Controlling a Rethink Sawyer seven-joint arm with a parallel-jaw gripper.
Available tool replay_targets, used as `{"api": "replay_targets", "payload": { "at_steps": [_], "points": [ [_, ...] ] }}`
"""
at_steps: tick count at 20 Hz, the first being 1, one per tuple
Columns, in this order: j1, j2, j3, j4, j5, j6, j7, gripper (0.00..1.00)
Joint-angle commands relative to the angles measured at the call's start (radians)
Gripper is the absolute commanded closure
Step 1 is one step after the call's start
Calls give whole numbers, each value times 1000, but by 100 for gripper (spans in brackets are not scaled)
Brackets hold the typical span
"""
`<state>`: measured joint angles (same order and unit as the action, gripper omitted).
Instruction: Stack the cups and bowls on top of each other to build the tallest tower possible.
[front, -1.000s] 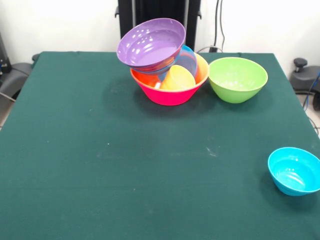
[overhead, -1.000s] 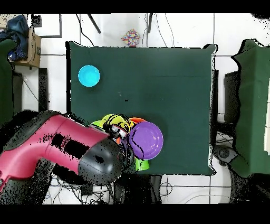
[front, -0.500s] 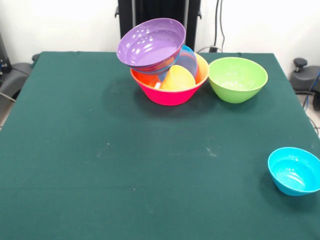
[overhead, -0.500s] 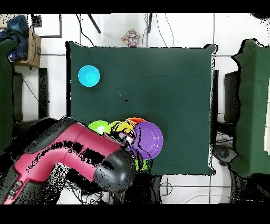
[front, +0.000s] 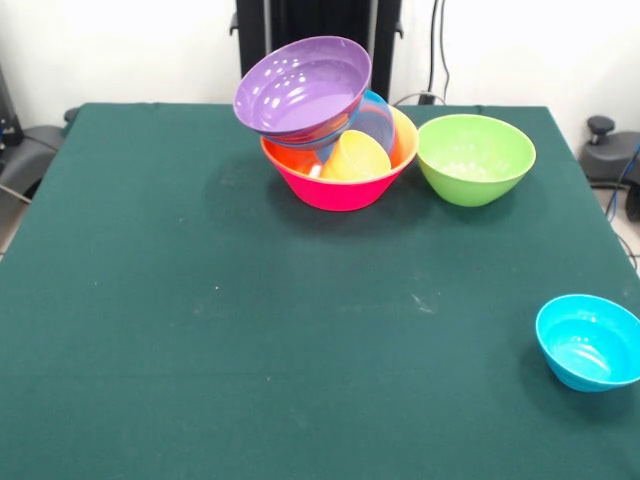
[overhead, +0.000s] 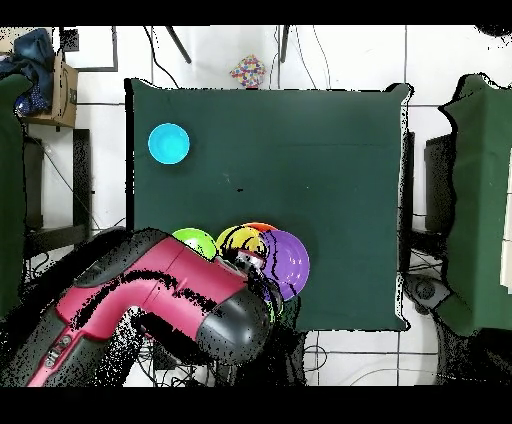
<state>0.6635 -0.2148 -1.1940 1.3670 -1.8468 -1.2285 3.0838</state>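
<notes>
step: add glossy green plastic bowl (front: 475, 158) to leaning tower (front: 328, 125) | tip: seat gently, centred | claw: hidden, cannot tell

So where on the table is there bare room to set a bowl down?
Bare cloth runs from the pink bowl forward, and leftward from the small blue bowl. It is crowded where the tilted purple bowl tops the pile, with the green bowl right beside it.

Bright, even room light from above. White glints dot the purple bowl (front: 303, 84); soft shadows pool on the green table (front: 250, 330). Focus is sharp.
</notes>
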Motion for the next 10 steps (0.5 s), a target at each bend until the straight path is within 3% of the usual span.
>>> {"api": "replay_targets", "payload": {
  "at_steps": [1,10],
  "points": [
    [-26,32,227,71,29,138,-258,100],
    [-42,18,270,87,32,196,-303,100]
  ]
}}
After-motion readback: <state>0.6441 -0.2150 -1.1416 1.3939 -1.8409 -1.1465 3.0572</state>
